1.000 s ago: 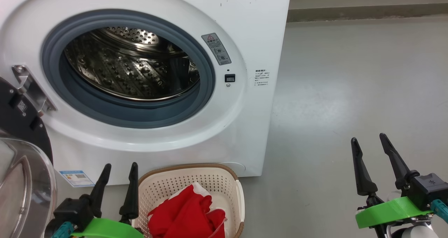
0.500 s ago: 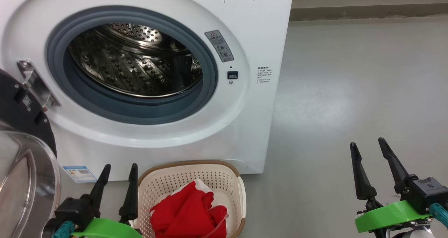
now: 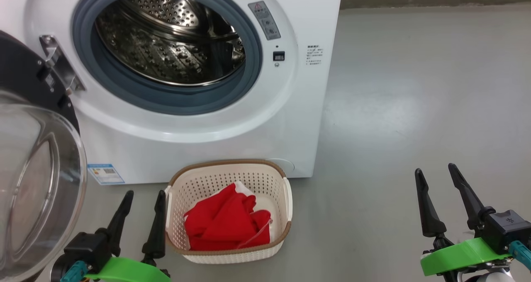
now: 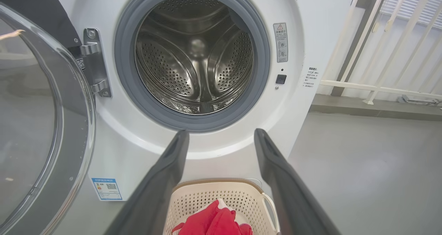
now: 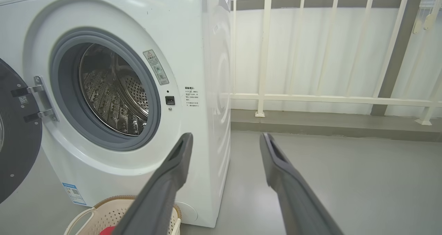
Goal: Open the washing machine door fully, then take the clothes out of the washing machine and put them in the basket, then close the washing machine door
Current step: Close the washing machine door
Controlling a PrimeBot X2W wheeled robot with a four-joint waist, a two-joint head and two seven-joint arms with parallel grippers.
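The white washing machine (image 3: 195, 141) stands with its steel drum (image 3: 170, 41) bare inside. Its black-rimmed door (image 3: 33, 182) with the glass bowl hangs swung out at the left. On the floor in front sits the cream basket (image 3: 286, 199), and the red clothes (image 3: 226, 224) lie in it. My left gripper (image 3: 143, 195) is open just left of the basket, holding nothing. My right gripper (image 3: 435, 169) is open over bare floor far to the right. The left wrist view looks into the drum (image 4: 195, 55) above the basket (image 4: 193, 197) and the clothes (image 4: 214, 223). In the right wrist view the machine (image 5: 114, 90) is at left.
Grey floor (image 3: 415, 108) stretches to the right of the machine. A white railing (image 5: 328, 98) on a low kerb runs behind it. The open door (image 4: 38, 117) takes up the space at the left, close to my left arm.
I have moved back from the machine, so machine and basket sit higher in the picture and the whole basket shows. Both grippers stay open and have moved back with me.
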